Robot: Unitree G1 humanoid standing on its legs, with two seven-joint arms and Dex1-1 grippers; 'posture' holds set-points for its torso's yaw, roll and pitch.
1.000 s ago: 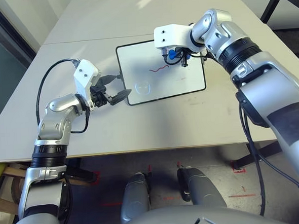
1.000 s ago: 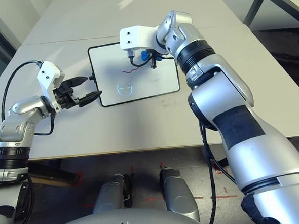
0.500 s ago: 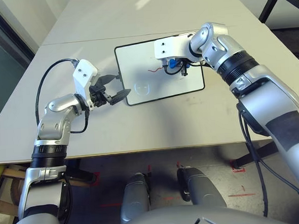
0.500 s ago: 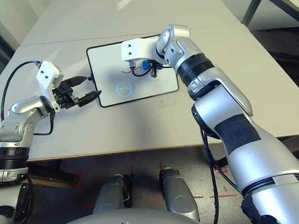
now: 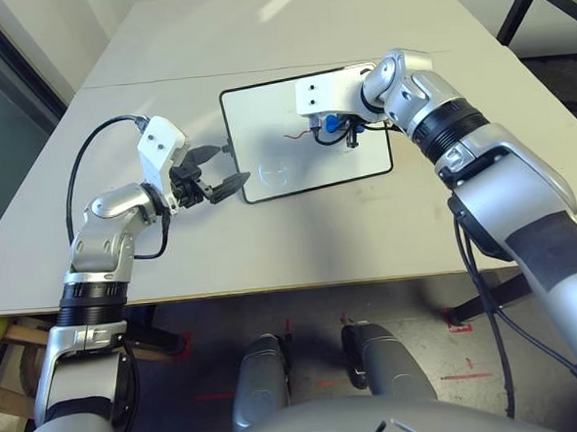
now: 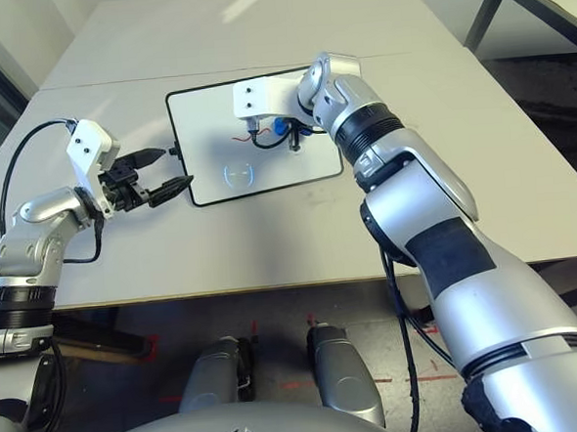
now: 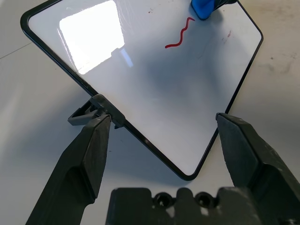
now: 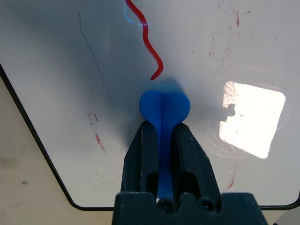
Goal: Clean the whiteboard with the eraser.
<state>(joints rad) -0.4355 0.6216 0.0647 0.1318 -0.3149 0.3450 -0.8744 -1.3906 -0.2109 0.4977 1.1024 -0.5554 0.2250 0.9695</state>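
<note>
left gripper [image 5: 219, 173]: nearest the robot, at the board's left edge, fingers spread wide with nothing between them; one fingertip [image 7: 101, 123] sits by the small black knob [image 7: 82, 112] on the frame, the other by the near left corner.
table [image 5: 271, 246]: pale grey, bare around the board.
board [image 5: 265, 154]: lies flat on the table, black frame, faint circle mark [image 5: 277, 166] in its near part.
red squiggle [image 8: 146, 40]: one wavy line mid-board, its end just beside the eraser's tip; faint red smudges elsewhere on the surface.
eraser [image 8: 164, 107]: blue, pinched between the right fingers, rounded end down at the board surface.
right gripper [image 8: 164, 136]: over the board's far part, pointing steeply down, fingers clamped tight on the eraser.
</note>
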